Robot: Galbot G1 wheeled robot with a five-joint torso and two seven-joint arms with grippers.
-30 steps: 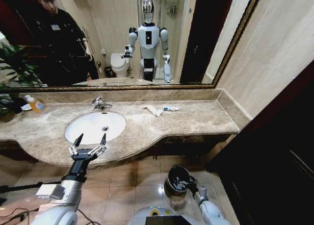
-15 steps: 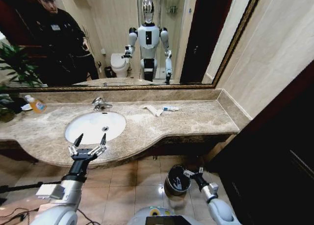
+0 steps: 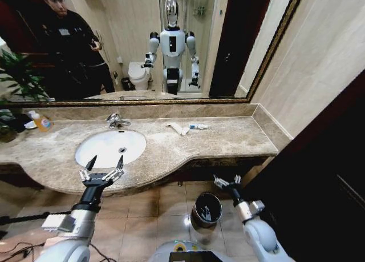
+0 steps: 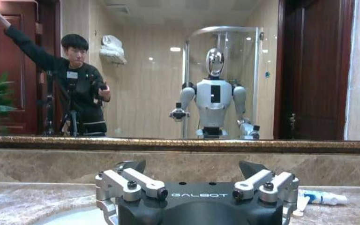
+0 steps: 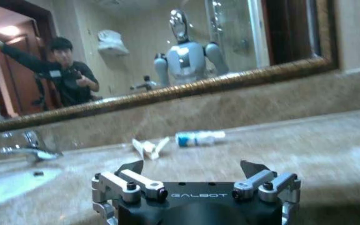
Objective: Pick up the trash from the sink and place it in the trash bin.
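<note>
Head view, contents as seen from above the bathroom counter. Sink (image 3: 108,149): white oval basin set in a beige marble counter (image 3: 228,139), chrome faucet (image 3: 117,121) at its back edge, basin bare. Trash (image 3: 181,128): a few small white tubes and wrappers with blue marks, lying on the counter to the right of the faucet, close to the mirror (image 3: 171,39), outside the basin. Trash bin (image 3: 206,209): dark round bin with shiny rim, standing on the tiled floor below the counter front. Left gripper (image 3: 102,166): raised at the counter's front edge just before the sink, claw spread wide, holding nothing. Right gripper (image 3: 227,182): just above counter height, in front of the counter, above and slightly right of the bin, claw open and empty. Small bottle of orange liquid (image 3: 41,121): far left of the counter, beside a green plant (image 3: 17,79).
</note>
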